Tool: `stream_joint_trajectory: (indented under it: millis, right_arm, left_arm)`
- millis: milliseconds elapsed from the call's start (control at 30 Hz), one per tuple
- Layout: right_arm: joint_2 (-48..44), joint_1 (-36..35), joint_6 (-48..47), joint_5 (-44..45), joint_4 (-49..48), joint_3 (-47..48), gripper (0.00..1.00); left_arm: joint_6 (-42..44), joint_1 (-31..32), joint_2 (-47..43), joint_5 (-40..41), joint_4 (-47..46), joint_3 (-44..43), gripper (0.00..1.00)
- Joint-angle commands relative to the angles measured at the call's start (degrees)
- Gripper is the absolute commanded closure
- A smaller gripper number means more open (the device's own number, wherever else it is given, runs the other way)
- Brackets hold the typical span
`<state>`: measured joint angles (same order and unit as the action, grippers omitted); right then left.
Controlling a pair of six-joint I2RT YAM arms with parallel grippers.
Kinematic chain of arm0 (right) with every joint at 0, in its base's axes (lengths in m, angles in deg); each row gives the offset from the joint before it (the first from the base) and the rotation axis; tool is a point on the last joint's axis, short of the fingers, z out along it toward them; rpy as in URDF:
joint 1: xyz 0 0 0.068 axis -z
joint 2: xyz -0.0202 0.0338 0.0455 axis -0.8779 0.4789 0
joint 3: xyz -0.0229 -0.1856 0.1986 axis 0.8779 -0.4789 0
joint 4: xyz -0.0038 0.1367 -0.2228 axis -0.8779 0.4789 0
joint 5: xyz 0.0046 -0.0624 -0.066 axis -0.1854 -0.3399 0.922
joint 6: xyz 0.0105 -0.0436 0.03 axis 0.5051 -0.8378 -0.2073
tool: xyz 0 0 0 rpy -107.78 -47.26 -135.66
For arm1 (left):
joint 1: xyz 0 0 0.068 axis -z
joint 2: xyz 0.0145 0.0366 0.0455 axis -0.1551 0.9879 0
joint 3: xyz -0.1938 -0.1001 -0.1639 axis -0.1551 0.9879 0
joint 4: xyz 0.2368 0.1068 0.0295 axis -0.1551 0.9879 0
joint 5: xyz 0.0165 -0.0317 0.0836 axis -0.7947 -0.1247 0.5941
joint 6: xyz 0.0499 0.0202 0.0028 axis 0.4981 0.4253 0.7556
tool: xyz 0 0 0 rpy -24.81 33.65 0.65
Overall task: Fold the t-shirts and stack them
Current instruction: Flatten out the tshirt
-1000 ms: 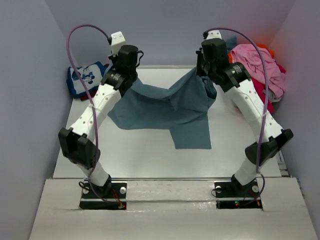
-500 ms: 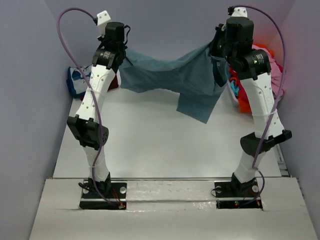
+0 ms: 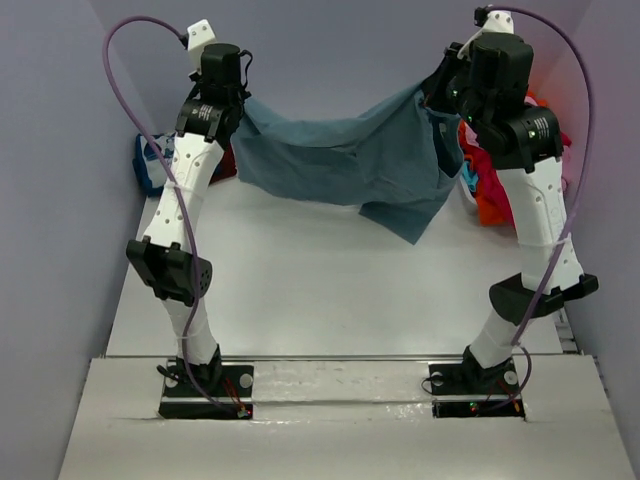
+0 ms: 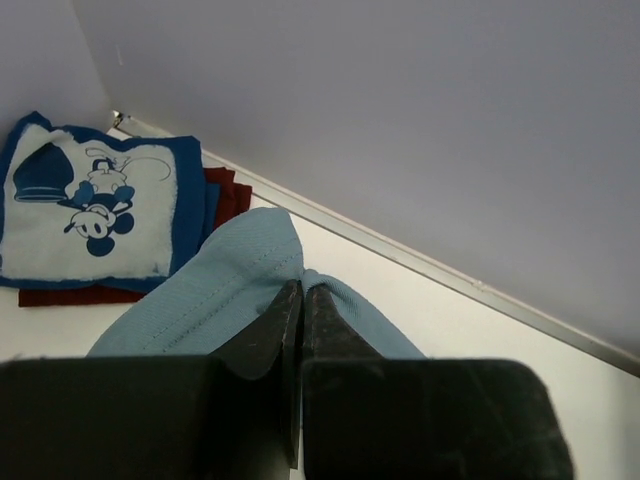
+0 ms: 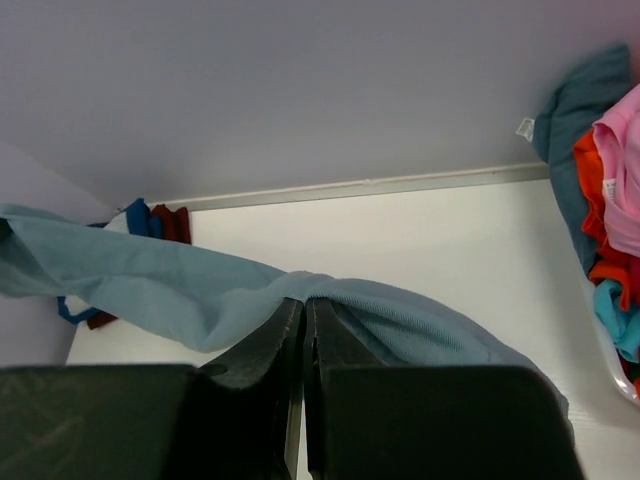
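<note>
1. Two claws raised high at the far end: left claw (image 3: 236, 104) clenched on one edge of the slate-blue shirt (image 3: 340, 160), right claw (image 3: 442, 92) clenched on the opposite edge.
2. Strung between them as a sagging band, clear of the surface (image 3: 300, 300), with one loose flap drooping lower toward the right.
3. From each wrist view: black fingers pinched tight together, a ridge of blue cloth bunched at the tips.
4. Already folded and stacked at the far left: a cartoon-print shirt (image 4: 90, 200) lying on a dark red shirt (image 4: 228, 190).
5. Waiting at the far right: a loose pile (image 5: 612, 200) of pink, orange and teal shirts.
6. Step in hand, by the look of it: lifting and spreading the slate-blue shirt in the air, ahead of laying it flat for folding.
7. Next, probably: lower both claws together toward the middle of the surface, keeping the cloth taut for a smooth landing. Watch the drooping flap, apt to tuck under and crease. Keep both grips firm until most of the cloth rests flat.
</note>
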<state>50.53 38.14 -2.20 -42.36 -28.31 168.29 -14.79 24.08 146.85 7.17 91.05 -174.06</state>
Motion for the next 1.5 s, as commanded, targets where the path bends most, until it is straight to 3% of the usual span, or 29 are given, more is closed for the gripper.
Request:
stream_joint_trajectory:
  millis: [0,133,233,333,400,533,733,833,1100,1200,1467]
  right_arm:
    - [1.36,0.31,2.36,-1.56,-1.80,3.38,0.93]
    - [10.17,2.23,5.42,-5.06,1.83,11.48,0.93]
    - [11.32,2.94,6.83,-5.68,-2.03,7.53,0.93]
    - [13.77,2.94,5.97,-5.60,-2.30,11.73,0.93]
    - [11.78,2.94,4.83,-5.34,-4.48,13.33,0.93]
    - [2.22,2.94,3.15,-2.88,-10.64,4.22,0.93]
    - [4.38,2.94,3.32,-3.58,-5.20,8.94,0.93]
    - [7.62,2.94,5.95,-6.64,-3.98,5.59,0.93]
    - [24.58,6.72,15.52,-20.00,4.46,12.53,0.93]
    - [25.39,8.65,18.69,-26.85,4.55,11.23,0.93]
    - [23.36,10.67,17.13,-29.50,6.04,8.05,0.93]
  left_arm:
    - [0.41,-1.09,-1.88,-1.81,-4.09,1.99,0.94]
    - [-2.15,-1.62,7.71,-4.81,0.91,-9.40,0.94]
    - [-3.64,-1.62,10.36,-5.25,-0.56,-9.88,0.94]
    - [-5.39,-2.15,11.59,-6.74,-1.02,-10.75,0.94]
    - [-5.14,-2.15,10.63,-6.83,-1.63,-10.41,0.94]
    - [-3.30,-2.15,4.40,-6.04,-6.18,-4.62,0.94]
    - [-2.76,-2.15,5.61,-7.01,-3.04,-8.64,0.94]
    - [-3.82,-2.15,8.33,-7.71,-1.11,-9.60,0.94]
    - [-6.54,-2.67,18.70,-10.78,5.66,-13.22,0.94]
    - [-7.68,-3.37,20.20,-12.53,7.68,-13.30,0.94]
    - [-6.81,-3.38,18.71,-13.07,7.95,-11.36,0.94]
